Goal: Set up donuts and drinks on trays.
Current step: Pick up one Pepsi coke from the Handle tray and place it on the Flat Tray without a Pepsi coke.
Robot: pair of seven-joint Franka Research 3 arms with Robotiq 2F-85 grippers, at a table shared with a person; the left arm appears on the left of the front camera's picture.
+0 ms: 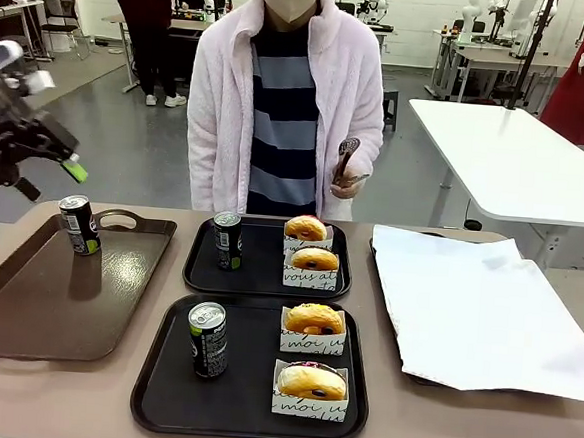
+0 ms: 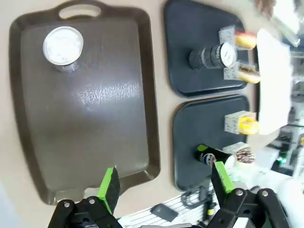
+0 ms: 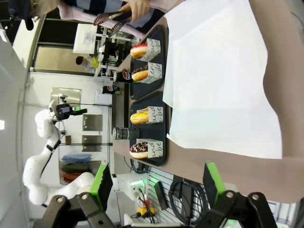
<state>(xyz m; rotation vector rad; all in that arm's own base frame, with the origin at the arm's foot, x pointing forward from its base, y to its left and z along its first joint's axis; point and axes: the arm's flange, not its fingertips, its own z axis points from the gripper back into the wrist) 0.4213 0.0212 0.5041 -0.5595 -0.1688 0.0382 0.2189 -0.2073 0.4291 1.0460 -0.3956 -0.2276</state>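
Up at the left edge of the front view, the left gripper (image 1: 51,157) hangs above the table, its green-padded fingers (image 2: 110,187) spread wide with nothing between them. Below it lies the glossy brown tray with handles (image 1: 26,296), with one can (image 1: 78,224) upright near its far end. The right gripper (image 3: 156,183) is likewise wide open and empty, out of the front view, off to the right of the paper-lined tray (image 1: 481,307). Between these sit the two black trays. The far tray (image 1: 263,277) carries a can (image 1: 227,240) and two sleeved donuts (image 1: 310,250); the near tray (image 1: 244,396) carries a can (image 1: 207,338) and two more donuts (image 1: 312,356). The person's hand (image 1: 347,178) holds tongs (image 1: 347,153) beyond the far tray.
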